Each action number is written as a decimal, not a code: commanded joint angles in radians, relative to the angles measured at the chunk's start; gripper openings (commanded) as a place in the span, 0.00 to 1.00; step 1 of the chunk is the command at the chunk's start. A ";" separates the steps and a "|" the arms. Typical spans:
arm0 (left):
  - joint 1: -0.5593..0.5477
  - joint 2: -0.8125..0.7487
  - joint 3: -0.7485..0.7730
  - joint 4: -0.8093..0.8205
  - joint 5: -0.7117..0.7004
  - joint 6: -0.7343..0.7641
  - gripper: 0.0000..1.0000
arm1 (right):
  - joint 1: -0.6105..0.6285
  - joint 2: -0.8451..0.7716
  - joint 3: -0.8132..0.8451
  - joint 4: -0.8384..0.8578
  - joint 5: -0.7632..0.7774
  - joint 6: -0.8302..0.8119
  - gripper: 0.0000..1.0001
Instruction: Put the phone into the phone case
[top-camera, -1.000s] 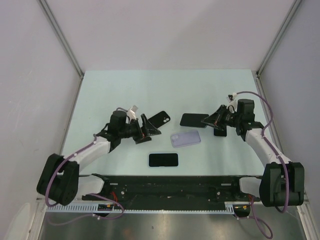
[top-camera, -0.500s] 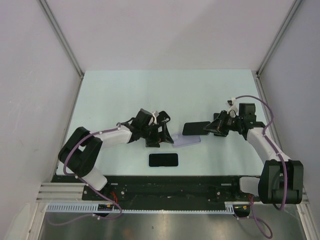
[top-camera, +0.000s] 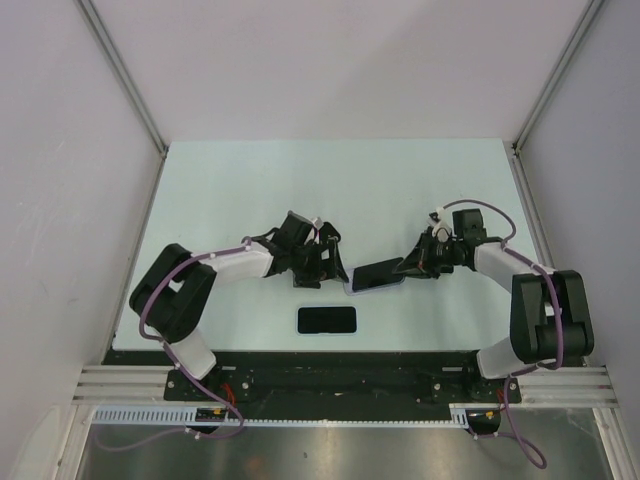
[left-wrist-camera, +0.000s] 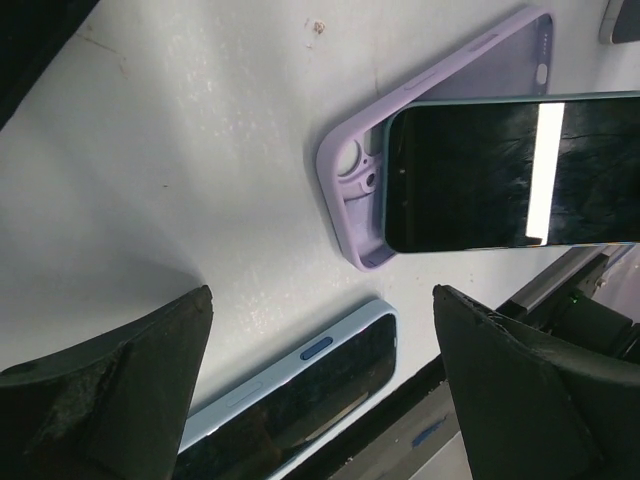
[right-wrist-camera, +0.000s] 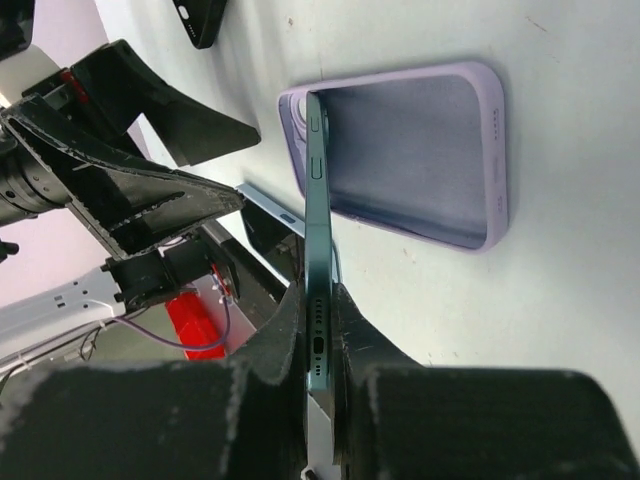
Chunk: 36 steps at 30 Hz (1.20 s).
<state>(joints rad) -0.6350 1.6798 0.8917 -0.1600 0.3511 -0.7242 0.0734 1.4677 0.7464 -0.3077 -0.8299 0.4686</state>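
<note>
The lilac phone case (top-camera: 392, 287) lies open side up mid-table. My right gripper (top-camera: 415, 265) is shut on the phone (top-camera: 375, 272), a dark-screened handset held tilted over the case. In the right wrist view the phone (right-wrist-camera: 318, 230) shows edge-on between my fingers (right-wrist-camera: 290, 330), its far end at the camera-hole end of the case (right-wrist-camera: 420, 150). My left gripper (top-camera: 325, 262) stands open just left of the case, holding nothing. From the left wrist the case (left-wrist-camera: 350, 190) and the phone (left-wrist-camera: 500, 170) above it both show.
A second phone in a light blue case (top-camera: 326, 320) lies screen up near the front edge, below my left gripper (left-wrist-camera: 320, 292). A black case (right-wrist-camera: 203, 18) lies behind the left gripper. The black rail (top-camera: 330, 365) runs along the near edge.
My left arm has swung right and now stands beside the case. The right gripper has carried the phone left and over the lilac case.
</note>
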 joint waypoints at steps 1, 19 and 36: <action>-0.005 0.031 0.026 -0.019 0.005 0.025 0.98 | 0.012 0.040 0.039 0.081 -0.075 -0.007 0.02; 0.004 0.015 0.038 -0.021 0.025 0.063 1.00 | 0.103 0.189 0.039 0.191 -0.141 -0.024 0.02; 0.018 0.072 0.098 -0.019 0.012 0.104 1.00 | 0.307 0.230 0.028 0.417 0.008 0.208 0.02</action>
<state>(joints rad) -0.6086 1.7103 0.9390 -0.2131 0.3706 -0.6697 0.3275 1.6775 0.7670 0.0574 -0.8688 0.6395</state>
